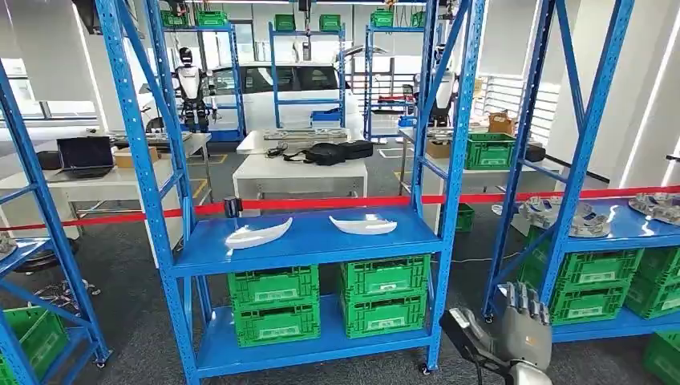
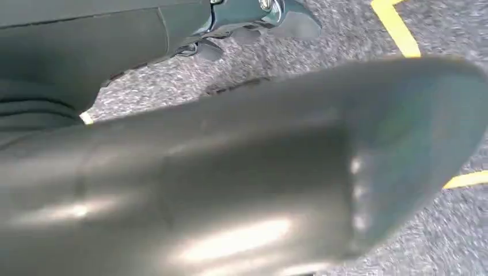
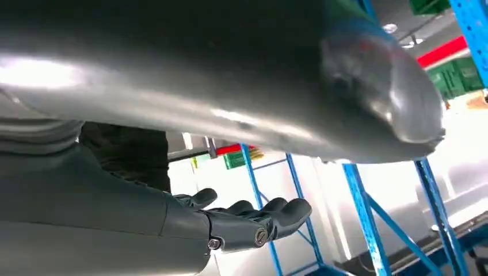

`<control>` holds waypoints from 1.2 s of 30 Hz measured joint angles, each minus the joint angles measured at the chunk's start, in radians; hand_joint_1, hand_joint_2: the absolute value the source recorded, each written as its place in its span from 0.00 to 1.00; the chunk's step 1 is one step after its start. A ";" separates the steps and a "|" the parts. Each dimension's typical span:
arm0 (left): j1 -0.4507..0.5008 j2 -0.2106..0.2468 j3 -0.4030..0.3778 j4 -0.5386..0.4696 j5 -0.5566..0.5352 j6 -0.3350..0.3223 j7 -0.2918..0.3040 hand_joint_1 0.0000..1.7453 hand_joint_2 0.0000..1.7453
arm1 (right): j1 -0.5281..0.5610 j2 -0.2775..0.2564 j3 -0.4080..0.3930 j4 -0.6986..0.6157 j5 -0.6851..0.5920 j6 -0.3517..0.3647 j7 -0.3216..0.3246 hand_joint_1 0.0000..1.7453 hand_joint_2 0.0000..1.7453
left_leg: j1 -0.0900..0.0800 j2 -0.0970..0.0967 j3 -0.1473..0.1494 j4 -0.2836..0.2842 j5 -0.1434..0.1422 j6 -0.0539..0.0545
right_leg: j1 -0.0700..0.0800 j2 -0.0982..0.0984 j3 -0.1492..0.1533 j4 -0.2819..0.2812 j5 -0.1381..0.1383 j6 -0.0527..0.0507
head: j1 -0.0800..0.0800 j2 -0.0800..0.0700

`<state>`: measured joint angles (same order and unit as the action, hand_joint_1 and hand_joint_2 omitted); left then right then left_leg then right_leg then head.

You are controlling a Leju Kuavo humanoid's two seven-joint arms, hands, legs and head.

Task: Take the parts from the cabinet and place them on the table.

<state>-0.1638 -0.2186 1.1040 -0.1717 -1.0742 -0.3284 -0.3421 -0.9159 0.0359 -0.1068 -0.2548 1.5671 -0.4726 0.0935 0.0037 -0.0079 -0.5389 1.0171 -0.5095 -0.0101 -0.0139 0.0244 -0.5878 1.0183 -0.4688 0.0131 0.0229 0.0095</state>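
A workshop aisle is seen from the robot's head. At the far left, part of a blue shelf rack (image 1: 32,241) is seen, with a green crate (image 1: 28,341) on its lowest level. Behind it, a white worktop (image 1: 104,180) carries a dark laptop (image 1: 84,154).

In the middle stands the blue cabinet (image 1: 309,241), an open rack with slanted braces on its uprights. Two pale, curved parts lie on its middle shelf: the left part (image 1: 258,233) nearer the front edge, the right part (image 1: 363,225) further back, well apart from each other, with bare blue shelf around both. Below them, four green crates (image 1: 329,301) are stacked in two pairs. A red barrier tape (image 1: 321,203) is stretched behind the rack, and a second white worktop (image 1: 298,172) with a black bag (image 1: 329,152) is seen beyond it.

At the lower right, the right robot hand (image 1: 525,325) is raised beside the cabinet's right upright, held upright with its fingers (image 3: 276,214) extended and slightly apart, nothing in it. Open grey floor lies between it and the cabinet.

At the far right, another blue rack (image 1: 617,233) carries grey metal parts (image 1: 561,216) and more green crates (image 1: 597,281).

The left wrist view is blurred and looks at speckled grey floor (image 2: 322,52) with yellow lines (image 2: 397,26); whether the left robot hand is spread or curled cannot be told.
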 joint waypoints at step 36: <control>-0.014 -0.011 -0.013 0.000 0.000 -0.004 0.005 0.00 0.00 | 0.071 0.109 0.223 -0.002 -0.047 -0.037 -0.058 0.00 0.00 | 0.000 0.000 -0.001 0.000 0.000 -0.001 | 0.000 0.000 -0.002 0.001 0.000 0.000 | 0.000 0.000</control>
<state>-0.1781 -0.2293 1.0910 -0.1717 -1.0746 -0.3323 -0.3376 -0.8448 0.1453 0.1160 -0.2571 1.5198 -0.5093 0.0359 0.0040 -0.0074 -0.5396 1.0171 -0.5091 -0.0112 -0.0135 0.0245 -0.5897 1.0195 -0.4688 0.0129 0.0229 0.0095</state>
